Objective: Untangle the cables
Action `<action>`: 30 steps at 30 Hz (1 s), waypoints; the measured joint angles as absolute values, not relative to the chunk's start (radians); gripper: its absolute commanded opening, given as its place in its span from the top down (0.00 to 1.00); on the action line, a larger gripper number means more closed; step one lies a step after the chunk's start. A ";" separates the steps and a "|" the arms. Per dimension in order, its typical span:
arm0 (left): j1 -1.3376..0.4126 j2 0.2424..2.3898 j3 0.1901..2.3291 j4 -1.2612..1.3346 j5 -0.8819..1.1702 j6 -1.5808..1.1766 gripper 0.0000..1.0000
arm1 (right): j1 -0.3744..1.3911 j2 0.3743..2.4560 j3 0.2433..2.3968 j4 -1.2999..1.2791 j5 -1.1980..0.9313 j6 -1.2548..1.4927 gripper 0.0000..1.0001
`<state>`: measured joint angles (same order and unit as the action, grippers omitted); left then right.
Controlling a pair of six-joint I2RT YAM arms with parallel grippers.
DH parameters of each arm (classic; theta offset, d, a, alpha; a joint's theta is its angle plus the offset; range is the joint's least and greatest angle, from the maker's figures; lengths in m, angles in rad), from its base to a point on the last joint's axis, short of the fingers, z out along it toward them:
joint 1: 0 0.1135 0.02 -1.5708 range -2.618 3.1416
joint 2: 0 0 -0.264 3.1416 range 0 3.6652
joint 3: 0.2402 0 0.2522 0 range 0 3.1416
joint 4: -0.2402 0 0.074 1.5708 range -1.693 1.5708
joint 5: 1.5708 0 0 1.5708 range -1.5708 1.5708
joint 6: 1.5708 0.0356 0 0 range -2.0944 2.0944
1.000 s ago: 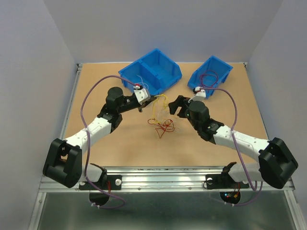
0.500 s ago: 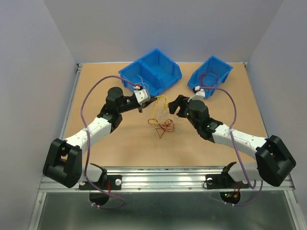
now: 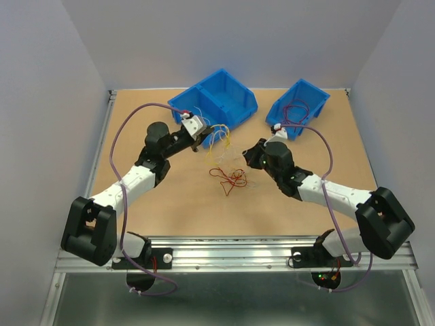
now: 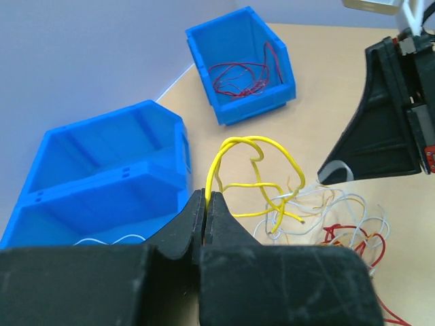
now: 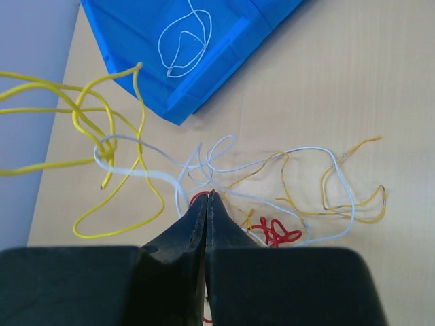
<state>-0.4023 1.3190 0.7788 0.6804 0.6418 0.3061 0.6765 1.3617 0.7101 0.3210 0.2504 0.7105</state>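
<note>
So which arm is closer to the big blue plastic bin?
Left. The left tool sits right at the big blue plastic bin's front edge; the right tool is farther out, by the tangled thin wires.

Red/yel/wht cables tangled, yel loops lifted.

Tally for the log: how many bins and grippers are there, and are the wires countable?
Bins: 2 (large bin, small bin)
Grippers: 2 (left gripper, right gripper)
Wires: yellow, white and red, too tangled to count
Total: 4, wires aside
</note>
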 measured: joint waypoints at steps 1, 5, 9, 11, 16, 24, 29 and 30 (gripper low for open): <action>-0.398 1.319 0.779 0.683 0.637 0.300 1.00 | 0.673 1.360 0.710 0.320 0.251 0.712 0.99; -0.369 1.319 0.779 0.706 0.611 0.260 1.00 | 0.662 1.341 0.710 0.313 0.255 0.712 0.59; -0.347 1.321 0.779 0.714 0.626 0.239 1.00 | 0.660 1.310 0.710 0.316 0.252 0.692 0.24; -0.340 1.325 0.779 0.714 0.644 0.236 1.00 | 0.660 1.301 0.710 0.318 0.252 0.672 0.20; -0.340 1.328 0.779 0.714 0.684 0.233 1.00 | 0.660 1.283 0.710 0.327 0.253 0.616 0.21; -0.340 1.333 0.782 0.713 0.770 0.232 1.00 | 0.660 1.311 0.717 0.367 0.241 0.521 0.29; -0.340 1.353 0.788 0.705 0.816 0.233 1.00 | 0.659 1.409 0.763 0.367 0.201 0.487 0.45; -0.340 1.356 0.788 0.700 0.822 0.233 1.00 | 0.659 1.418 0.765 0.367 0.199 0.483 0.61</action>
<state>-0.3405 1.3556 0.7883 0.7002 0.8215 0.2329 0.6594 1.4178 0.7650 0.3672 0.1986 0.4831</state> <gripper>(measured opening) 0.044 0.606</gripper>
